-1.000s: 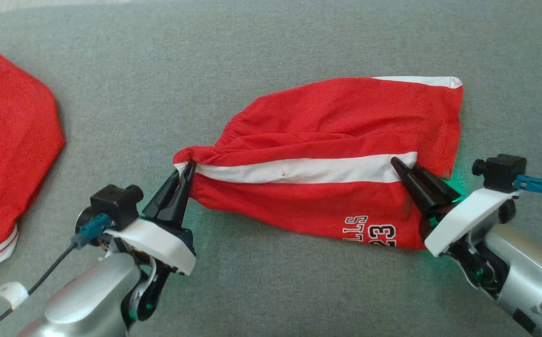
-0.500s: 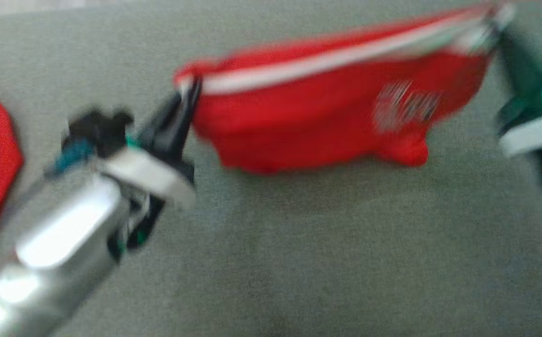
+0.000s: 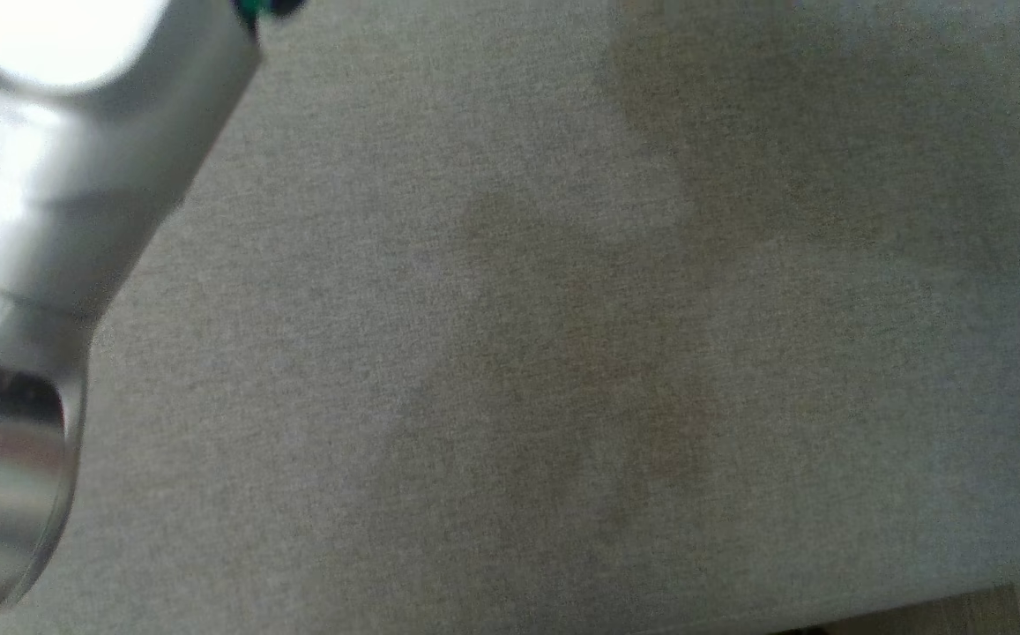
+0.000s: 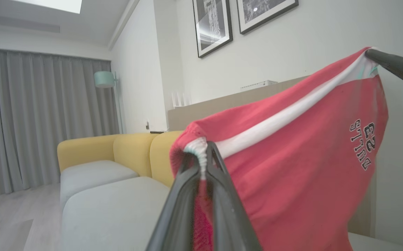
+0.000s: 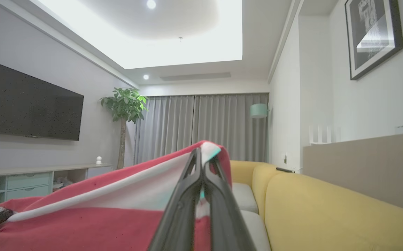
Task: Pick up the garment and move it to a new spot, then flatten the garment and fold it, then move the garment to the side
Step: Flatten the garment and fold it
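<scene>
Head view: the pale left forearm point(image 3: 42, 194) is crossing the left side above grey upholstery point(image 3: 562, 353).

Left wrist view: the left gripper point(image 4: 205, 153) is pinching the white-striped edge of the red garment point(image 4: 292, 167), which is hanging in the air over a sofa seat point(image 4: 110, 205). "23" is showing sideways at right.

Right wrist view: the right gripper point(image 5: 201, 153) is clamping the garment's other end.

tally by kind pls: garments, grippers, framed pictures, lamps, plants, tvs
red garment: 1
grippers, left gripper and right gripper, each shut on the garment: 2
framed pictures: 2
lamp: 1
plant: 1
tv: 1
total: 8
</scene>
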You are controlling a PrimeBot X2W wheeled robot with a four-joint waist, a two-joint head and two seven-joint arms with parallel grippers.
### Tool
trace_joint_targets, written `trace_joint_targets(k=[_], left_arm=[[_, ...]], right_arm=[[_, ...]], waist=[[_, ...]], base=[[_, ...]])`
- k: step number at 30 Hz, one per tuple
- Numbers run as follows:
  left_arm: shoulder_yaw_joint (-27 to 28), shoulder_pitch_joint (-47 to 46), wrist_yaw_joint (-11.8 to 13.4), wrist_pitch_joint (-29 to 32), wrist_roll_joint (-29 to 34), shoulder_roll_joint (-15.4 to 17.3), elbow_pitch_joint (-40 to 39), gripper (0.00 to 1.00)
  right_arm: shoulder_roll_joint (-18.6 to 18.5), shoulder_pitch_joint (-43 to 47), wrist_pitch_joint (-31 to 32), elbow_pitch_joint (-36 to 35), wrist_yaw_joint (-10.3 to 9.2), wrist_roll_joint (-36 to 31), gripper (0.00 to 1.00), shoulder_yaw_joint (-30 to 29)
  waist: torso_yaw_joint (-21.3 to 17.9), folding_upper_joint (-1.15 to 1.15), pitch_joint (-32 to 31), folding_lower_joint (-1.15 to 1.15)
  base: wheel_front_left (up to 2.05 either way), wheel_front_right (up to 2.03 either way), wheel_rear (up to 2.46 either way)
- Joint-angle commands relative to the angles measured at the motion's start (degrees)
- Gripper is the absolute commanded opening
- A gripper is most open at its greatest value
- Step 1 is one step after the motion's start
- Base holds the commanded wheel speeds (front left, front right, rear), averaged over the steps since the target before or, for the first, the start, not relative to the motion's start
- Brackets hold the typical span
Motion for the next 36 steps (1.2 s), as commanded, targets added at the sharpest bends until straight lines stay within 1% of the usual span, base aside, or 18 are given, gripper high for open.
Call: trace_joint_targets(k=[1,4,6,8,11,13,15,20,24,27,31,33,36], left_arm=[[2.7,-3.5,-0.4,-0.7,1.0,0.8,0.1,0.00],[3.0,-3.2,-1.5,-1.5,2.9,-0.6,2.0,0.00],[2.6,-0.4,-2.3,-1.5,4.4,-0.8,2.0,0.00],[2.1,4.5,-2.6,-1.6,5.9,-0.6,1.2,0.00],[0.5,14.2,-2.3,-1.6,8.4,0.2,-0.5,0.00],[1.8,22.3,-1.6,-1.6,7.9,-0.3,-2.6,0.00],[2.1,30.9,-1.6,-1.6,8.0,-0.6,-4.3,0.00],[0.6,49.4,-1.1,-1.6,11.4,-0.6,-7.2,0.00],[0.9,59.6,0.9,-1.6,13.1,-0.2,-9.6,0.00],[1.6,65.6,2.3,-1.6,12.9,0.6,-12.1,0.00],[1.5,71.8,3.4,-1.4,12.0,2.8,-16.6,0.00],[1.3,73.5,3.7,-0.6,11.5,4.0,-19.6,0.00],[2.2,74.0,4.1,1.4,9.5,4.3,-24.8,0.00]], right_arm=[[-2.1,-0.3,-0.3,-1.1,0.39,-0.6,0.00,-1.3],[-2.7,0.4,-0.3,-2.3,0.39,-0.6,0.00,-1.8],[-3.1,3.4,-0.3,-3.7,0.39,0.2,0.00,-1.7],[-3.5,8.2,-0.3,-5.1,0.39,0.9,0.00,-1.0],[-3.8,18.4,-0.3,-7.4,0.39,1.9,0.00,0.7],[-4.0,25.9,-0.3,-8.7,0.39,2.8,0.00,1.2],[-4.0,33.4,-0.3,-10.1,0.39,4.2,0.00,1.0],[-4.2,51.7,-0.3,-12.2,0.39,7.1,0.00,-2.3],[-4.6,65.1,-0.3,-14.7,0.39,8.2,0.00,-3.8],[-5.2,73.7,-0.3,-17.1,0.39,9.5,0.00,-4.9],[-7.0,82.8,-0.3,-21.8,0.39,11.8,0.00,-7.6],[-8.0,85.7,-0.3,-23.6,0.39,12.1,0.00,-10.5],[-9.3,87.1,-0.3,-25.1,0.39,11.9,0.00,-14.0]], waist=[[-0.1,0.00,1.1,-0.02],[0.3,0.00,1.3,-0.02],[0.7,0.00,1.3,-0.02],[1.1,0.00,1.1,-0.02],[1.8,0.00,0.3,-0.02],[2.3,0.00,-0.6,-0.02],[2.5,0.00,-1.6,-0.02],[2.8,0.00,-5.1,-0.02],[2.4,0.00,-8.4,-0.02],[2.1,0.00,-10.6,-0.02],[1.9,0.00,-12.6,-0.02],[2.0,0.00,-13.1,-0.02],[2.6,0.00,-13.0,-0.02]], base=[[0.00,0.00,0.00],[0.00,0.00,0.00],[0.00,0.00,0.00],[0.00,0.00,0.00],[0.00,0.00,0.00],[0.00,0.00,0.00],[0.00,0.00,0.00],[0.00,0.00,0.00],[0.00,0.00,0.00],[0.00,0.00,0.00],[0.00,0.00,0.00],[0.00,0.00,0.00],[0.00,0.00,0.00]])
